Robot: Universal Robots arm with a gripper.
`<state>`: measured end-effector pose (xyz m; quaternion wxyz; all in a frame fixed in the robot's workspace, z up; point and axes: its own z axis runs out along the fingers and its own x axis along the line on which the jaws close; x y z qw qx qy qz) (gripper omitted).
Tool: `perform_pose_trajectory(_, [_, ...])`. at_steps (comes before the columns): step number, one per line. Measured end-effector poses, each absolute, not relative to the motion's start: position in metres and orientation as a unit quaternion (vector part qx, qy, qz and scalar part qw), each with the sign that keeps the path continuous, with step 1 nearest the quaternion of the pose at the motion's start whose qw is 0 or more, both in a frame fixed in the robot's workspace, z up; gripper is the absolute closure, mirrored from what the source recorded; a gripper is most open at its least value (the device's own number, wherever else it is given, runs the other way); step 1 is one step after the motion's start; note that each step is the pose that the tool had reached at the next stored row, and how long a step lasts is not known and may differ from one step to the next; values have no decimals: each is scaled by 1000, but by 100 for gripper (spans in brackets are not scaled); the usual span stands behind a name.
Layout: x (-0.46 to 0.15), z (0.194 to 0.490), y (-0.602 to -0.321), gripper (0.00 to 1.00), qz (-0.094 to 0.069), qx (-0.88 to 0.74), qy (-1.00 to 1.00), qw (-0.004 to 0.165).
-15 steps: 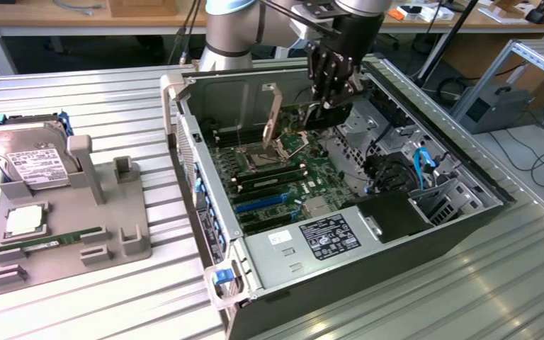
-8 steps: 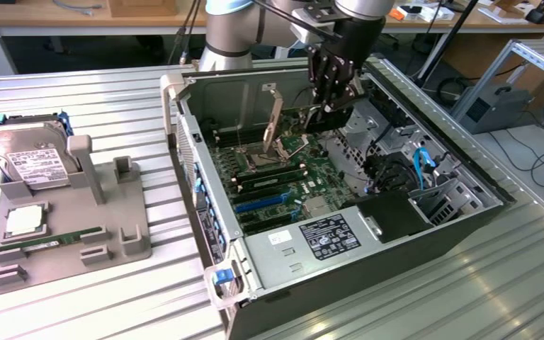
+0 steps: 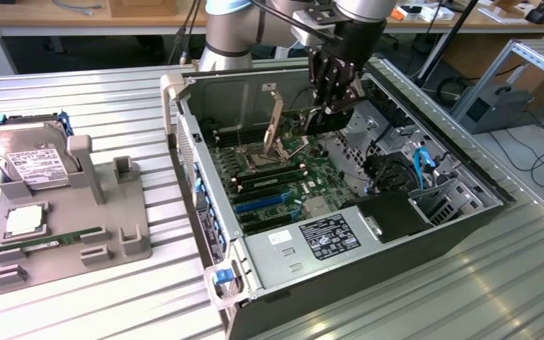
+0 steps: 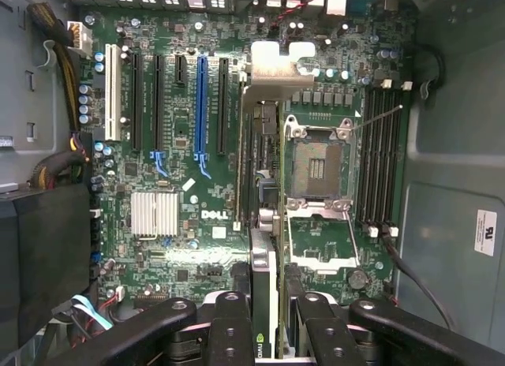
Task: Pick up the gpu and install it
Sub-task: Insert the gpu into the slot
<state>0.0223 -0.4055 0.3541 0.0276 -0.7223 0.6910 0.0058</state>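
Gripper (image 4: 267,338) is pinching the gpu (image 4: 267,263) edge-on, holding it above the motherboard (image 4: 173,255), between its blue slot (image 4: 202,106) and CPU socket (image 4: 316,165). Risk: if it is descending off a slot's line, the card edge could be jamming or striking the socket frame.

The case (image 3: 189,134) lies open on the table (image 3: 461,283), with the motherboard (image 3: 291,180) on its floor. Over the board's far part, the gpu (image 4: 263,279) sits edge-down between the gripper's (image 3: 331,110) fingers. At the exterior view's left of the case is a holder (image 3: 111,248). It has the drive (image 3: 31,159) upright at its far end, with the CPU (image 3: 26,221) and RAM stick (image 3: 50,244) nearer.
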Motion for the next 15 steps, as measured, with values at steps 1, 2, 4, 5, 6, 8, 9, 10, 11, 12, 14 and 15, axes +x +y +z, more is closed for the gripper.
perform_pose_trajectory(1, [22,354,-406,73,6,-722,691,28])
perform_pose_trajectory(2, [22,354,-406,73,6,-722,691,28])
perform_pose_trajectory(4, [22,354,-407,73,6,-722,691,28])
perform_pose_trajectory(5, [22,353,-407,73,6,-722,691,28])
perform_pose_trajectory(6, [21,353,-407,73,6,-722,691,28])
perform_pose_trajectory(8, [21,353,-407,73,6,-722,691,28])
perform_pose_trajectory(9, [21,353,-407,73,6,-722,691,28])
perform_pose_trajectory(10, [21,353,-408,73,6,-722,691,28])
perform_pose_trajectory(11, [20,353,-408,73,6,-722,691,28])
perform_pose_trajectory(12, [20,353,-408,73,6,-722,691,28])
perform_pose_trajectory(14, [20,352,-408,73,6,-722,691,28])
perform_pose_trajectory(15, [20,352,-409,73,6,-722,691,28])
